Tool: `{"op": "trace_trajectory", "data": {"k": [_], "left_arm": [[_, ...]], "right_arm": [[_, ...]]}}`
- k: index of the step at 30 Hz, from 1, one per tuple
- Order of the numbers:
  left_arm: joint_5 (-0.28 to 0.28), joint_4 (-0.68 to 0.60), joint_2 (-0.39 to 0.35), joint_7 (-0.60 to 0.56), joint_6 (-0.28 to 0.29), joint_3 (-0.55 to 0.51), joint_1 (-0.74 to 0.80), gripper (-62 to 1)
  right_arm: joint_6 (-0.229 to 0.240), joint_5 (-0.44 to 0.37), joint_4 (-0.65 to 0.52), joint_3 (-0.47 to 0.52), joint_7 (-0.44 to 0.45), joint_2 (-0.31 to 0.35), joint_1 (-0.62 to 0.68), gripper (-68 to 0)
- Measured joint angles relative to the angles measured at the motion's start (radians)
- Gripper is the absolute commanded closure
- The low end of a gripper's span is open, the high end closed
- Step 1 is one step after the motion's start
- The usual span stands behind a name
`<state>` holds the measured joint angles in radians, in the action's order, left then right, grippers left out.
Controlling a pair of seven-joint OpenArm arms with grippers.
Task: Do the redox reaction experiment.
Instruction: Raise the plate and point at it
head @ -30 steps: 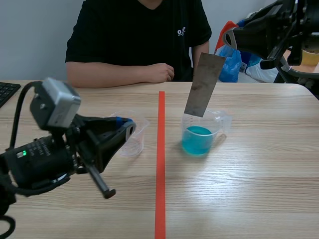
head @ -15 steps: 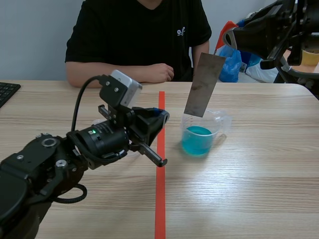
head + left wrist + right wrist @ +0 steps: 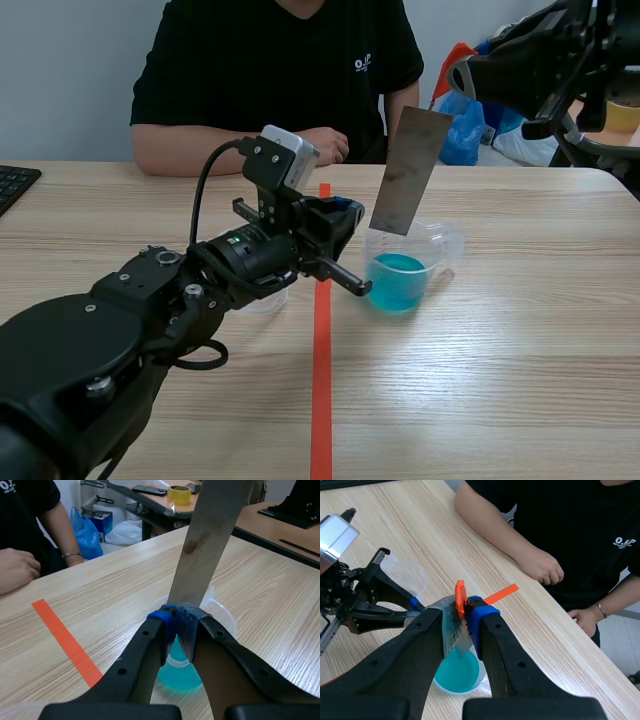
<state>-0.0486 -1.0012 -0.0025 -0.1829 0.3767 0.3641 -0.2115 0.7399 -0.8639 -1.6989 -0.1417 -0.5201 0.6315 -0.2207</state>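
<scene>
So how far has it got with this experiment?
Done: the blue liquid is in the cup, and the right hand has the metal strip gripped. Under way: the strip hangs tilted above the cup, its lower end seemingly not in the liquid; the closed left hand sits close by the cup. Left: dipping the strip and watching it react.

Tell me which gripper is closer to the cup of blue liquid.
Left. The left gripper sits low beside the cup; the right gripper is high above it, holding the metal strip.

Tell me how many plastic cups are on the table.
2: the blue-liquid cup right of the tape line, the empty cup left of it, behind the left arm.
</scene>
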Motion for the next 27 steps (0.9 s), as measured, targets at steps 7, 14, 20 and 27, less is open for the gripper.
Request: {"op": "trace_trajectory", "data": {"k": [7,14,20,27], "left_arm": [[0.007,0.063,0.006,-0.032,-0.026,0.027,-0.043,-3.6],[0.015,0.128,0.016,-0.077,-0.029,0.029,-0.066,-3.6],[0.015,0.140,0.016,-0.076,-0.029,0.029,-0.068,-3.6],[0.015,0.140,0.016,-0.076,-0.029,0.029,-0.068,-3.6]], "right_arm": [[0.000,0.000,0.000,0.000,0.000,0.000,0.000,-0.7],[0.000,0.000,0.000,0.000,0.000,0.000,0.000,-0.7],[0.000,0.000,0.000,0.000,0.000,0.000,0.000,-0.7],[0.000,0.000,0.000,0.000,0.000,0.000,0.000,-0.7]]}}
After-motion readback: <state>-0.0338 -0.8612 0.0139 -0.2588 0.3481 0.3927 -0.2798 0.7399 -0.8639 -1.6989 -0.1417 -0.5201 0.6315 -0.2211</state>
